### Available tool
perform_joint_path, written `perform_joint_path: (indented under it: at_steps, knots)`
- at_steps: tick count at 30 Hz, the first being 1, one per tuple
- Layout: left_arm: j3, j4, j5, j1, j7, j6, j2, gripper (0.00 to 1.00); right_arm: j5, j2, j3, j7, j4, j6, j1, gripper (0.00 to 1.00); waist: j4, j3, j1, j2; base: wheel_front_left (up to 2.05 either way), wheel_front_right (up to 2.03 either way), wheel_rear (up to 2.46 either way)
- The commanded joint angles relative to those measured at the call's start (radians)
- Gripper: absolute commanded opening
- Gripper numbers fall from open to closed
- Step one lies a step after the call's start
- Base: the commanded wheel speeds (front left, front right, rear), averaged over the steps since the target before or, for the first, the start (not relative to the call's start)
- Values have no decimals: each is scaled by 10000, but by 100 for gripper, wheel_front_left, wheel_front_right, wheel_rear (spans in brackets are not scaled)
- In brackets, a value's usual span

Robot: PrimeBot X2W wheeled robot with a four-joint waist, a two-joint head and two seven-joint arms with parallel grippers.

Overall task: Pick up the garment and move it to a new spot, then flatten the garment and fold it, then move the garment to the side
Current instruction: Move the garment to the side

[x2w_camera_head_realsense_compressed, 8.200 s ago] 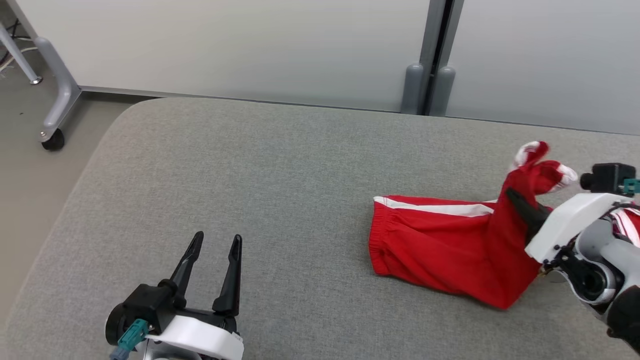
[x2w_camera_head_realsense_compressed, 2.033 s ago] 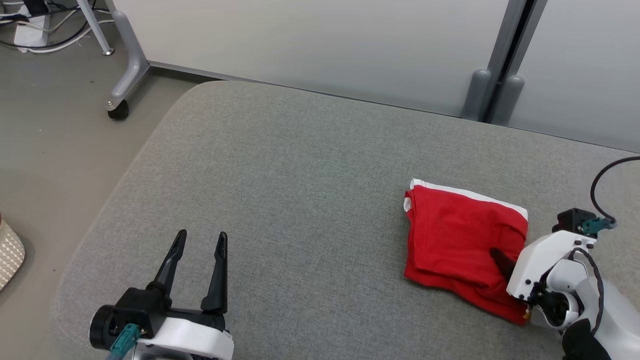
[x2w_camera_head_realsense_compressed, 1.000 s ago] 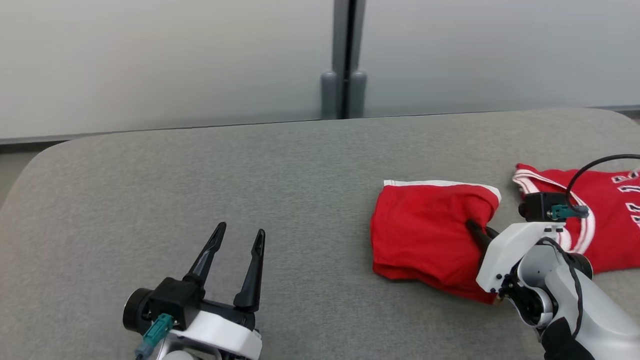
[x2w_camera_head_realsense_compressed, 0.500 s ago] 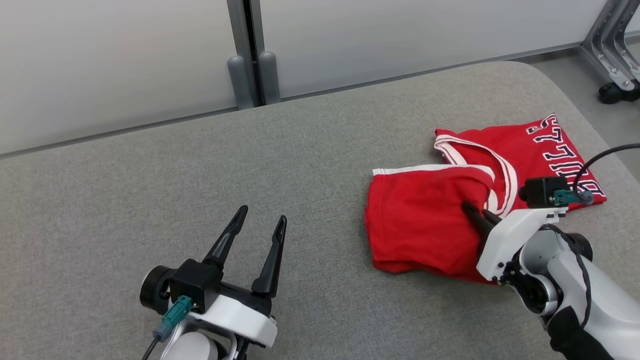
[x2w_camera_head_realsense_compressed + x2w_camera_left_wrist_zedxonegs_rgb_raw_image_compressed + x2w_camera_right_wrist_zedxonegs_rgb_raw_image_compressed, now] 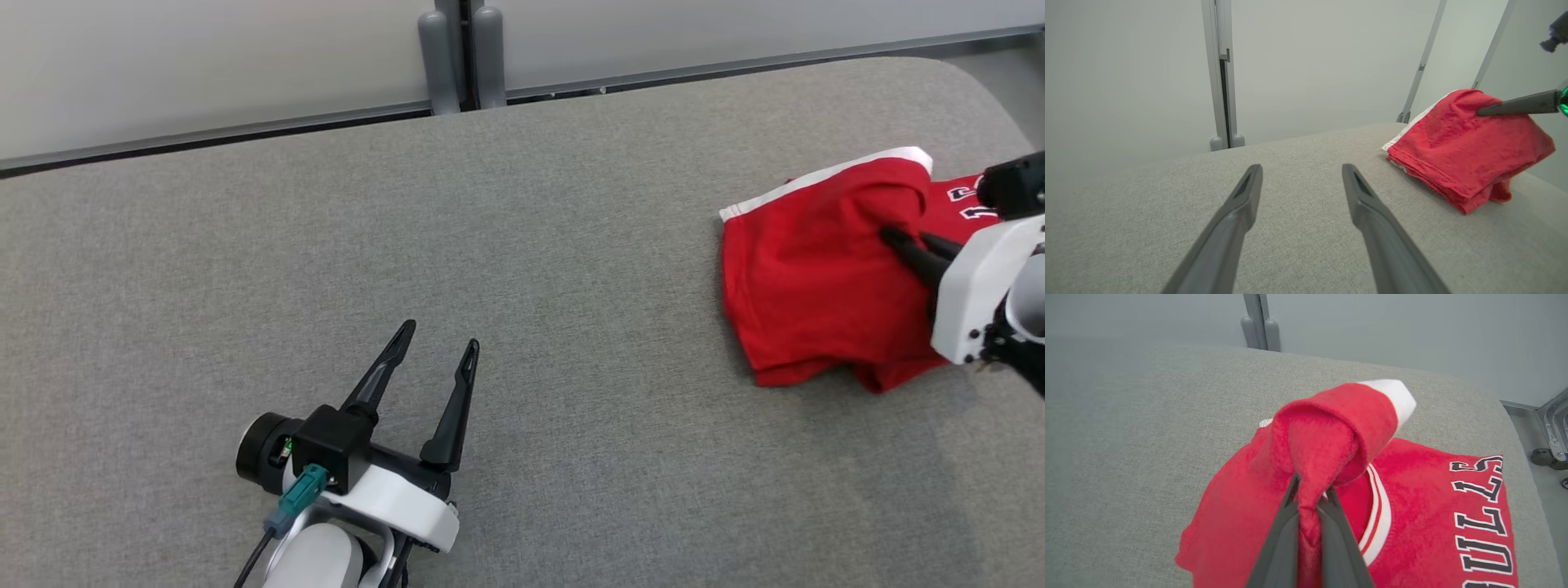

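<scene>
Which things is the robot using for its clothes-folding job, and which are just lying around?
For the job:
- folded red garment
- right gripper, shut on the garment
- grey pad it works on

Just lying about:
- red jersey with letters
- left gripper, open, holding nothing
- wheeled frame leg on the floor

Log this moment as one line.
right claw: shut on folded red garment | left claw: open, empty | red jersey: lying on grey cushion
</scene>
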Motion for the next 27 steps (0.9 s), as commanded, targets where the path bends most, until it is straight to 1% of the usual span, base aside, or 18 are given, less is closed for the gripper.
perform_joint_path:
  at_steps: [1, 2, 6, 10, 13, 18, 19, 20, 21, 22, 23, 27]
  knots:
    - [-2, 12, 99, -260, 5, -9, 39, 100, 122, -584, 278, 276, -153, 2, -294, 0, 246, 237, 0, 0, 0, 0, 0]
    - [-2, 12, 99, -260, 5, -9, 39, 100, 122, -584, 278, 276, -153, 2, -294, 0, 246, 237, 0, 0, 0, 0, 0]
    - [-88, 20, 124, -377, 6, -37, 37, 100, 182, -1612, 836, 795, -239, 2, -665, 0, 446, 406, 0, 0, 0, 0, 0]
    - [-159, 55, 141, -440, 6, -20, 36, 100, -227, -2214, 1404, 820, -56, 2, -1113, 0, 556, 531, 0, 0, 0, 0, 0]
    - [-226, 105, 141, -507, 6, -25, 36, 100, -661, -2344, 1832, 587, 282, 2, -1433, 0, 606, 626, 0, 0, 0, 0, 0]
    - [-330, 153, 146, -691, 6, -32, 37, 100, -978, -2074, 2302, 185, 1302, 1, -1687, 0, 743, 796, 0, 0, 0, 0, 0]
    - [-332, 155, 145, -723, 6, -8, 38, 100, -989, -1998, 2304, 86, 1611, 1, -1733, 4, 765, 838, 0, 0, 0, 0, 0]
    - [-319, 142, 142, -770, 6, 27, 37, 100, -1002, -1898, 2268, -26, 1910, 1, -1765, 24, 785, 878, 0, 0, 0, 0, 0]
    - [-306, 127, 139, -815, 5, 54, 38, 100, -1114, -1805, 2291, -117, 2226, 2, -1794, 39, 808, 909, 0, 0, 0, 0, 0]
    - [-292, 119, 131, -838, 5, 60, 51, 100, -1185, -1719, 2320, -225, 2533, 2, -1826, 86, 830, 929, 0, 0, 0, 0, 0]
    - [-282, 120, 120, -842, 6, 55, 61, 100, -1262, -1641, 2321, -340, 2843, 2, -1888, 100, 853, 940, 0, 0, 0, 0, 0]
    - [-230, 133, 59, -743, 6, 105, 89, 100, -1666, -1207, 2260, -713, 4021, 2, -2116, 100, 856, 840, 0, 0, 0, 0, 0]
